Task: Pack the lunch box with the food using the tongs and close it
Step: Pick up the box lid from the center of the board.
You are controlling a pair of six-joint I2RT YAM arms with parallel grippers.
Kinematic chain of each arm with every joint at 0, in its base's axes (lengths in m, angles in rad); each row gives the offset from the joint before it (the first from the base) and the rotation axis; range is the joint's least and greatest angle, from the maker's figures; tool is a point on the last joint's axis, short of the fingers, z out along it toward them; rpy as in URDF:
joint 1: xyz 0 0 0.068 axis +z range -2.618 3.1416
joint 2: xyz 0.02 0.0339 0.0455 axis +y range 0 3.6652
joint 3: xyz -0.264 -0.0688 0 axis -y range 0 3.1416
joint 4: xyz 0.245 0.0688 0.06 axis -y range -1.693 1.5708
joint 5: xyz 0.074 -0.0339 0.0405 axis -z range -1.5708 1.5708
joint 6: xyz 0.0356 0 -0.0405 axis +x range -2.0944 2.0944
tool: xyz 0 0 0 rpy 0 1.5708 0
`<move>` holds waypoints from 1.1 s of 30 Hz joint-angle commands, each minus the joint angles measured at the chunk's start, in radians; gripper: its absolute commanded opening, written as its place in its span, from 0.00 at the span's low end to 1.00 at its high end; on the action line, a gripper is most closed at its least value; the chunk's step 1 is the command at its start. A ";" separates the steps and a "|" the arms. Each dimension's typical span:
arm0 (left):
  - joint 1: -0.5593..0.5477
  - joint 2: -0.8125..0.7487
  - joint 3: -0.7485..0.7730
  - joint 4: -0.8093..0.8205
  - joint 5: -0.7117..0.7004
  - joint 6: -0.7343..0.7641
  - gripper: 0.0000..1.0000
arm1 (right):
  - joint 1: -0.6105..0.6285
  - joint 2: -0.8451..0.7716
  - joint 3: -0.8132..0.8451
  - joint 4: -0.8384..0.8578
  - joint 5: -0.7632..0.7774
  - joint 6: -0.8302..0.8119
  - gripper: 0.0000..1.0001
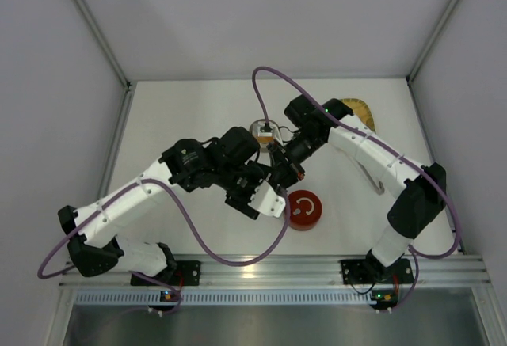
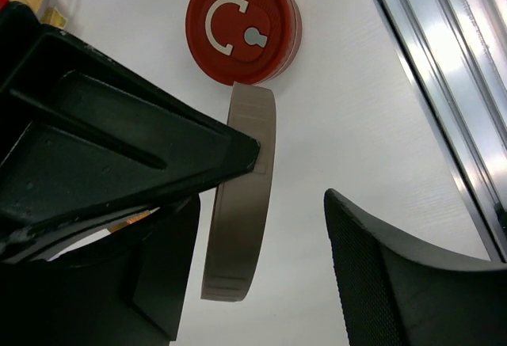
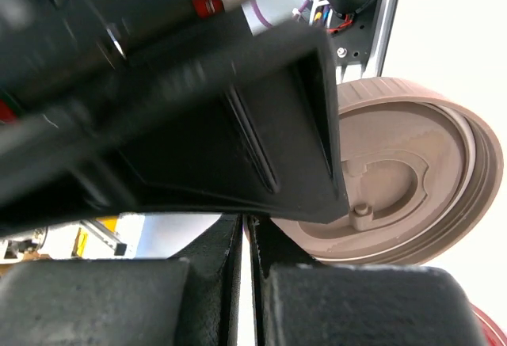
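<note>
**Left claw** [image 2: 293, 173]: open. Located at the centre of the worktop [image 1: 198, 108], next to the right claw. One finger [image 2: 142, 148] beside one flat face of the taupe round lid [image 2: 242, 227]. Other finger [image 2: 396, 283] clear of the opposite face, with bare worktop visible in the gap. No clamping on both faces visible.

**Right claw** [image 3: 245, 243]: closed, fingers pressed together, nothing visible between them. Pointed toward the left claw, just beside the taupe round lid.

**Taupe round lid**: standing on edge between the left claw's fingers, seen edge-on in the left wrist view. In the right wrist view, presented face-on, with a moulded ring and a small stud on that face. Upper left portion hidden there by a large, blurred black body. Means of support: cannot tell.

**Red round lid** [image 2: 242, 23]: lying flat on the worktop, white hook-shaped mark facing up. Near the taupe round lid, not touching it. On the near side of both claws in the overhead view.

**Orange food piece** [image 1: 263, 134]: just behind the two claws in the overhead view, inside a small pale-rimmed holder. Too small for further detail. Black piece: cannot tell.

**Yellow woven tray** [image 1: 363, 111]: at the far right of the worktop, largely covered by the right arm.
</note>
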 commanded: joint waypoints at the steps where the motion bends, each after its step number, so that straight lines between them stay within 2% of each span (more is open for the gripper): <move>1: -0.033 0.022 -0.009 0.040 -0.112 -0.041 0.68 | 0.022 -0.015 0.010 -0.031 -0.059 0.002 0.00; 4: -0.040 0.030 -0.017 0.063 -0.140 -0.060 0.63 | 0.022 -0.011 0.010 -0.026 -0.051 0.011 0.00; 8: -0.054 0.048 -0.018 0.067 -0.175 -0.089 0.50 | 0.022 -0.001 0.010 -0.028 -0.062 0.015 0.00; 13: -0.059 0.042 -0.032 0.098 -0.174 -0.109 0.43 | 0.022 0.009 0.019 -0.028 -0.073 0.020 0.00; 17: -0.059 0.064 -0.029 0.110 -0.125 -0.170 0.22 | 0.022 0.019 0.039 -0.021 -0.070 0.034 0.00; 18: -0.059 0.068 -0.030 0.107 -0.117 -0.179 0.09 | 0.022 0.020 0.047 -0.026 -0.061 0.035 0.00; 19: -0.059 0.068 -0.033 0.110 -0.115 -0.201 0.03 | 0.022 0.020 0.062 -0.026 -0.053 0.040 0.00; 20: -0.059 0.064 -0.044 0.113 -0.118 -0.212 0.00 | 0.022 0.019 0.072 -0.028 -0.041 0.049 0.14; 23: -0.059 0.029 -0.070 0.124 -0.117 -0.253 0.00 | -0.001 0.009 0.124 -0.018 0.051 0.052 0.26; 25: -0.053 0.002 -0.087 0.124 -0.071 -0.313 0.00 | -0.068 0.011 0.170 -0.055 0.102 0.009 0.39; 28: 0.007 -0.021 -0.105 0.132 0.055 -0.426 0.00 | -0.225 0.008 0.222 -0.043 0.065 0.015 0.55; 29: 0.039 -0.027 -0.113 0.144 0.091 -0.466 0.00 | -0.260 0.000 0.228 -0.019 0.059 0.058 0.60; 30: 0.123 -0.033 -0.124 0.186 0.177 -0.512 0.00 | -0.324 -0.009 0.228 0.012 0.065 0.081 0.66; 32: 0.238 -0.051 -0.179 0.245 0.309 -0.690 0.00 | -0.366 -0.064 0.199 0.127 0.102 0.145 0.70; 33: 0.374 -0.060 -0.210 0.330 0.389 -0.759 0.00 | -0.381 -0.092 0.175 0.185 0.183 0.178 0.78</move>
